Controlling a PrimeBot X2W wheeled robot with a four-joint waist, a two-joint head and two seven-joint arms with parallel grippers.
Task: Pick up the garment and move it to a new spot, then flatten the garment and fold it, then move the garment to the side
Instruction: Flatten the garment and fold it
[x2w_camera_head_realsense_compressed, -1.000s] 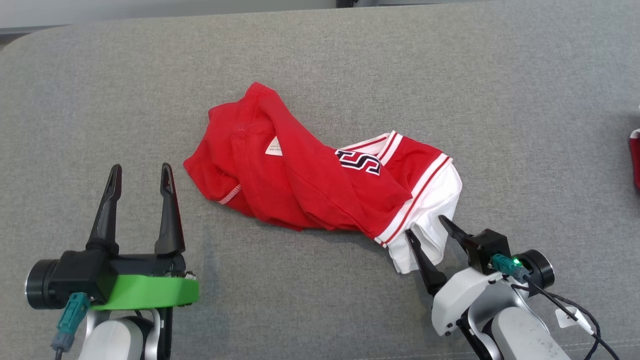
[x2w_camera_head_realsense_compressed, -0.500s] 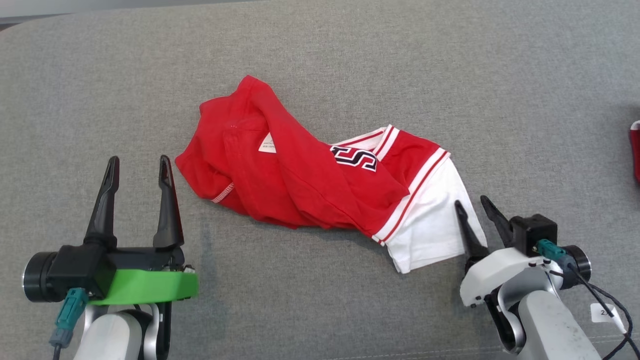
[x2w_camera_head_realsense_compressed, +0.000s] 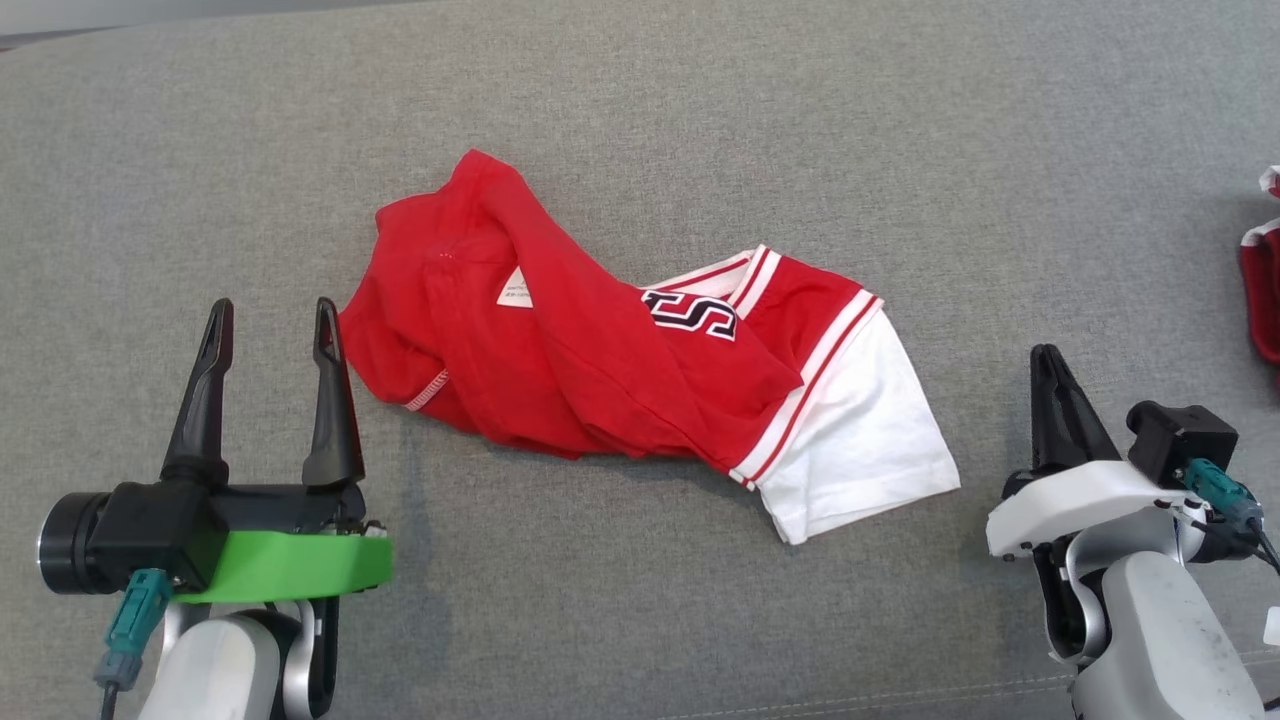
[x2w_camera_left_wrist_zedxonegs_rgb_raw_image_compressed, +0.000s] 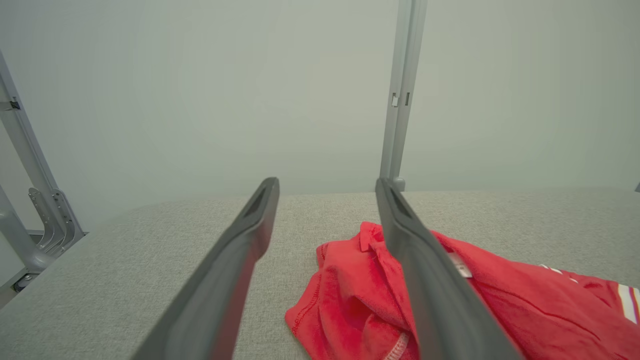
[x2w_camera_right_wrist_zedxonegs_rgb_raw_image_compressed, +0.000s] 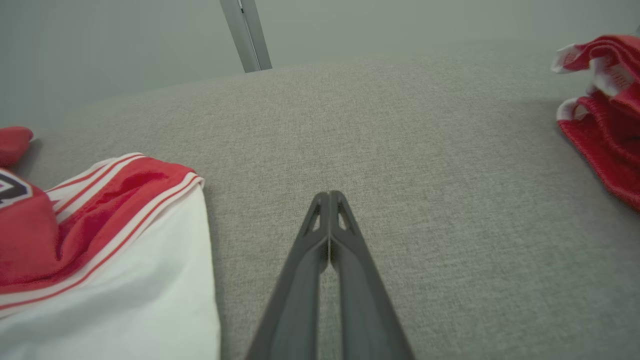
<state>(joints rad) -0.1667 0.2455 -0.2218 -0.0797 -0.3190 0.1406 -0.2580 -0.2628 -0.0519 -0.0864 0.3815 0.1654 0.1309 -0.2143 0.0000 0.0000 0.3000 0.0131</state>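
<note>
While the crumpled red-and-white jersey garment (x2w_camera_head_realsense_compressed: 600, 380) lies heaped at the middle of the grey woven fabric surface (x2w_camera_head_realsense_compressed: 700, 110), the head view has the left gripper (x2w_camera_head_realsense_compressed: 270, 312) at the lower left. Its pale forearm rises from the bottom edge, its green-collared wrist sits level, and its two long dark fingers point up the view, spread wide with nothing between them; the inner fingertip stands close beside the garment's red left edge. At the lower right the right gripper (x2w_camera_head_realsense_compressed: 1045, 355) also points up the view from a white wrist shell, jaws pressed together into one dark spike, gripping nothing, near the garment's white sleeve but apart from it. A second small red-and-white cloth (x2w_camera_head_realsense_compressed: 1262, 290) lies at the right edge. From the left wrist view, the parted fingers reach out low over the surface, the garment's bunched red end lying behind the right-hand one, and a grey metal post (x2w_camera_left_wrist_zedxonegs_rgb_raw_image_compressed: 400, 95) stands beyond the far edge. From the right wrist view, the fingers meet tip to tip above bare fabric, the white sleeve with its red-striped cuff at the lower left, the other cloth at the upper right.
</note>
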